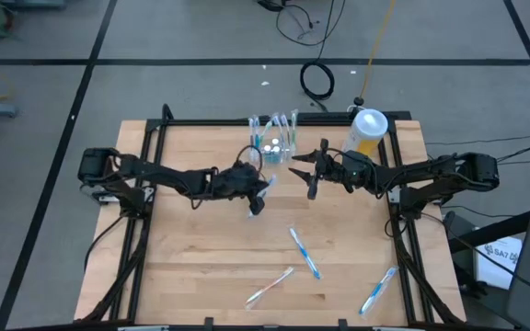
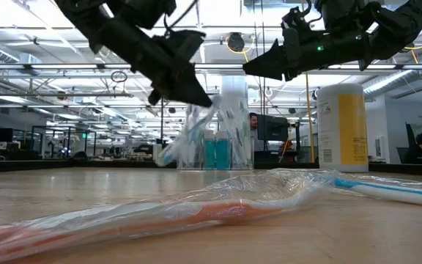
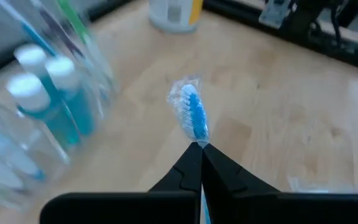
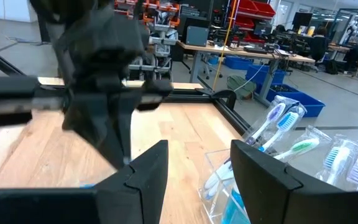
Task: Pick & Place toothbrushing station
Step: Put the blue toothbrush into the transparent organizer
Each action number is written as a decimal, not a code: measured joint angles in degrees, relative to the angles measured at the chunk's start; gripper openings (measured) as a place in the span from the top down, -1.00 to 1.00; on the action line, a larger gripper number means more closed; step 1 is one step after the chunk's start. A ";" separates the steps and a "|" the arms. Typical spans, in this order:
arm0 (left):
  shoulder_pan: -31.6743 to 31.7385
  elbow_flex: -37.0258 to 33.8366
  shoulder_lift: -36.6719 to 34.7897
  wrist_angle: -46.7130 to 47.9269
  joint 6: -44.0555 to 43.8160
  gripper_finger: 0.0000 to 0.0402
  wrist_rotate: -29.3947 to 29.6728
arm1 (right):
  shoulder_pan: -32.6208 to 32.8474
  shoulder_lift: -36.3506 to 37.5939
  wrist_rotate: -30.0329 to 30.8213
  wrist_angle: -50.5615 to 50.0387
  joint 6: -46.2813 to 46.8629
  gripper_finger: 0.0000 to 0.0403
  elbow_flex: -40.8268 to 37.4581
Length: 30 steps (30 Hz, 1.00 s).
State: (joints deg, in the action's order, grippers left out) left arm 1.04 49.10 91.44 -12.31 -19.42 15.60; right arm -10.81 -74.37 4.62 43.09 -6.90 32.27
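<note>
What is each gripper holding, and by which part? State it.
The left gripper is shut on a wrapped blue toothbrush, pinching it just below the bristle head. The right gripper is open and holds nothing.

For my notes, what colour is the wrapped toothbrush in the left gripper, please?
Blue wrapped toothbrush, clearest in the left wrist view.

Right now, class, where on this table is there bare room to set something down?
Free: the bare wood on the table's left side, beside the left arm. Crowded: the back middle, where both grippers flank the clear holder and yellow canister; wrapped toothbrushes scatter the front right.
</note>
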 joint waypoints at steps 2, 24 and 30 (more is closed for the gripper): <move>0.00 0.00 -1.59 0.03 1.58 0.99 0.43 | 0.00 0.00 0.00 0.06 0.00 0.17 0.00; 11.12 0.02 -8.83 -22.79 21.93 0.98 9.09 | 0.02 0.00 0.00 0.36 0.00 0.17 0.00; 16.67 0.02 -7.85 -22.82 21.95 0.98 9.10 | 0.02 0.00 0.00 0.37 0.00 0.17 0.00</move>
State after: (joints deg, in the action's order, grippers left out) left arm 17.71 49.12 83.59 -35.13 2.52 24.71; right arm -10.79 -74.37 4.62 43.46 -6.90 32.27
